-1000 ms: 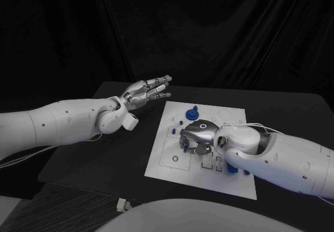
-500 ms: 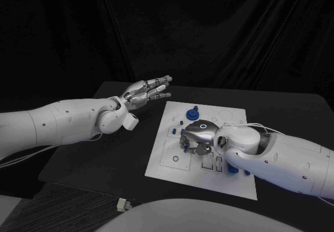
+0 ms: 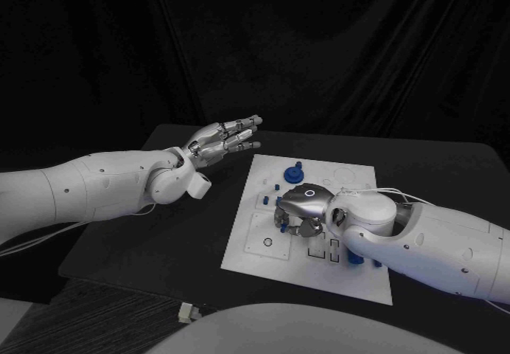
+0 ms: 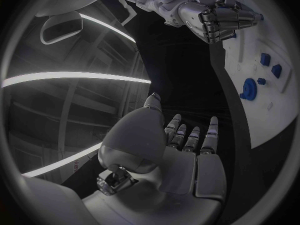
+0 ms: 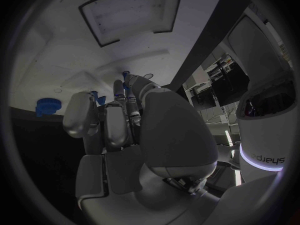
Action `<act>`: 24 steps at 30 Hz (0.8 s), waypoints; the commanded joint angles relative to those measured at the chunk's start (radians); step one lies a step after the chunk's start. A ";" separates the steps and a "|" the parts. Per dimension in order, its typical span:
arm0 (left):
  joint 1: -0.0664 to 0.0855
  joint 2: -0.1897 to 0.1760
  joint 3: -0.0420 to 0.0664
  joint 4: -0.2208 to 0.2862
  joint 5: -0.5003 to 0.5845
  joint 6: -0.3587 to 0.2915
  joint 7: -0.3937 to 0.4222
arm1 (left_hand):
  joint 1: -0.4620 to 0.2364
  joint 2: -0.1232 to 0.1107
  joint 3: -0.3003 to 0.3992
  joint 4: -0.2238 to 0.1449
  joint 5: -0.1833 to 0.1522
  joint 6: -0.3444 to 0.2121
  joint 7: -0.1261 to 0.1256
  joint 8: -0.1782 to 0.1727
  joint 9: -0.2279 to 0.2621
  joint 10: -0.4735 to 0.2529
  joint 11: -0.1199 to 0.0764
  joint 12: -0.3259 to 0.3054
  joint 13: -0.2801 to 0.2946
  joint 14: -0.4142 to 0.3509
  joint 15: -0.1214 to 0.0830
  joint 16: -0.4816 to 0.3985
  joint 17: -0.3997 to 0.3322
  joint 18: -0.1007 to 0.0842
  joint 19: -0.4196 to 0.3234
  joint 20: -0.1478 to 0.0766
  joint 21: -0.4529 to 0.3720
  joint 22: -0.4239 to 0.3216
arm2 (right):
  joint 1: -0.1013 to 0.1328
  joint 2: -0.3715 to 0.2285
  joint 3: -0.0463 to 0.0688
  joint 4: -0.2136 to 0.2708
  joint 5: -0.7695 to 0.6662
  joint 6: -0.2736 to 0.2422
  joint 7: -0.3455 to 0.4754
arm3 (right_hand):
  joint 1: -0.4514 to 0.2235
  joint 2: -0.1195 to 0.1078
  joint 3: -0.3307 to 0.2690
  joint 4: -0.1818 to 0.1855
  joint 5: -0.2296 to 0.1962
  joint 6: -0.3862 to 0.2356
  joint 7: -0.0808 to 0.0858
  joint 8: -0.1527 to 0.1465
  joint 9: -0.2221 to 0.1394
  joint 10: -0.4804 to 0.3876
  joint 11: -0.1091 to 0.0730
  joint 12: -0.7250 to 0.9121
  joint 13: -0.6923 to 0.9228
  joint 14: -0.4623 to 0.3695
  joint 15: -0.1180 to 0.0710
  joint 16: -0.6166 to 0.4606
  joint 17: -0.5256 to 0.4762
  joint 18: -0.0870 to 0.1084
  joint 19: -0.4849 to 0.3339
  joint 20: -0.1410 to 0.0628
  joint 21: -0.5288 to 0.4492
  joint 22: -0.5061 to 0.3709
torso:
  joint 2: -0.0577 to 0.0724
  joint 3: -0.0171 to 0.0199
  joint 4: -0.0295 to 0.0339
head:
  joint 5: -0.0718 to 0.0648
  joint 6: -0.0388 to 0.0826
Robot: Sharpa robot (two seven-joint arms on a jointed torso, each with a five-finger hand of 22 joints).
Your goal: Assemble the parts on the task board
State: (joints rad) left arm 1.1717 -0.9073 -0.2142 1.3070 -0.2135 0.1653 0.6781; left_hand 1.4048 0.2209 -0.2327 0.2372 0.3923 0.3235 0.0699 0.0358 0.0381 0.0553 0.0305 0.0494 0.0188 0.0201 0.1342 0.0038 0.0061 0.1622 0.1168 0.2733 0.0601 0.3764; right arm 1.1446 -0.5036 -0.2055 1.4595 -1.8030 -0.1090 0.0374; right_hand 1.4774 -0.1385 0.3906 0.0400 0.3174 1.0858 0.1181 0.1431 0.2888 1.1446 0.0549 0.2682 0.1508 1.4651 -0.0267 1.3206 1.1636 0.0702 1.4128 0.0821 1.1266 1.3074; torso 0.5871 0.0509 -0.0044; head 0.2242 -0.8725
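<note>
The right hand (image 3: 298,214) curls over small, rigid, deep blue parts (image 3: 290,175) on the task board (image 3: 361,280), its grasp indeterminate; pinch each part's sides.

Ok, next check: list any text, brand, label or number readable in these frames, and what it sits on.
"sharpa", seen upside down, on the white robot body in the right wrist view.
The task board carries printed outlines in the head view, but no readable words or numbers; any markings are too small to make out.
Nothing legible on the left hand or right hand.
</note>
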 commanded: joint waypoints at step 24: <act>-0.001 0.000 0.001 -0.005 0.008 0.010 0.084 | 0.004 0.009 0.000 0.004 0.003 0.010 0.003 0.008 0.001 0.002 0.008 0.003 -0.001 -0.004 -0.004 0.002 0.000 0.019 0.005 0.002 0.002 0.007 | -0.009 0.002 -0.002 0.007 -0.007 0.032 -0.031 | -0.012 -0.009 0.019 -0.002 -0.016 -0.056 0.020 -0.046 -0.021 -0.032 0.019 -0.027 -0.007 -0.008 0.020 -0.016 -0.018 0.022 -0.016 0.010 -0.029 0.140 | 0.000 -0.0001 -0.0001 | 0.007 0.000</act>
State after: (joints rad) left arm 1.1715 -0.9086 -0.2142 1.3014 -0.2135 0.1659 0.6781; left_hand 1.4048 0.2210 -0.2327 0.2372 0.3923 0.3270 0.0735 0.0397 0.0380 0.0553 0.0305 0.0494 0.0188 0.0201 0.1342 0.0038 0.0061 0.1623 0.1169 0.2733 0.0602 0.3825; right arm 1.1396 -0.5028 -0.2069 1.4647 -1.8046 -0.0911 0.0315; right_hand 1.4728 -0.1429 0.4046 0.0400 0.3094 1.0479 0.1357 0.1098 0.2744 1.1249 0.0723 0.2474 0.1467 1.4587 -0.0134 1.3095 1.1482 0.0799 1.4034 0.0915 1.1031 1.3081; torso 0.5867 0.0509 -0.0045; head 0.2318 -0.8725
